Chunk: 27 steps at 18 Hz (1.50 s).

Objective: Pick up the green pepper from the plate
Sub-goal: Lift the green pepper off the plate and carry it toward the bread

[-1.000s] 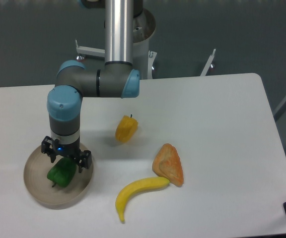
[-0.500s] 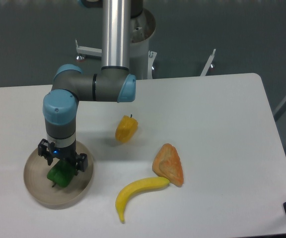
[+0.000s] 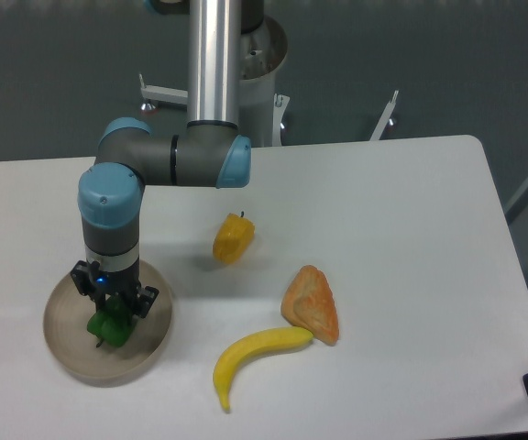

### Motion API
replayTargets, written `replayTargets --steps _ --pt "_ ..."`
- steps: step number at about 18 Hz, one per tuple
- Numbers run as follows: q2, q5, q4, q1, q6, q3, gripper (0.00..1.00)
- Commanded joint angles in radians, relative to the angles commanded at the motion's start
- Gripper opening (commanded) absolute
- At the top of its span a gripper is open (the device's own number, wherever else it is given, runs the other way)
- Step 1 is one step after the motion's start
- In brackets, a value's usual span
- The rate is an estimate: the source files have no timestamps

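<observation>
Your plate [image 3: 150,341] sits near the worktop's [image 3: 392,229] front-left corner, its rim close to the front edge and with a strip of bare white surface between it and the left edge. To its right you have open worktop before the banana [image 3: 253,353], which lies near the front edge with the orange wedge-shaped pastry [image 3: 313,304] touching its upper end. The yellow-orange pepper [image 3: 233,237] stands behind the plate, apart from it.

The green pepper [image 3: 108,325] rests inside the plate, near its centre. It looks dark green, glossy and lumpy, with a thin stem poking down towards the plate floor.

Your end effector [image 3: 113,307] points straight down onto the pepper, fingers drawn in narrow against its upper sides and gripping it. The pepper's lower part looks to be on the plate.
</observation>
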Motion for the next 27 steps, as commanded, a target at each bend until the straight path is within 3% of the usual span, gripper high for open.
replayTargets --steps 7,10,19,24,27 --pt "0.083 0.006 -0.023 0.147 0.171 0.020 0.28" --pt "0.107 0.006 -0.087 0.230 0.317 0.029 0.28" --pt "0.149 0.006 -0.170 0.462 0.701 0.034 0.27" --pt "0.143 0.008 -0.169 0.518 0.833 0.032 0.27" --pt "0.140 0.008 -0.169 0.526 0.844 0.035 0.27"
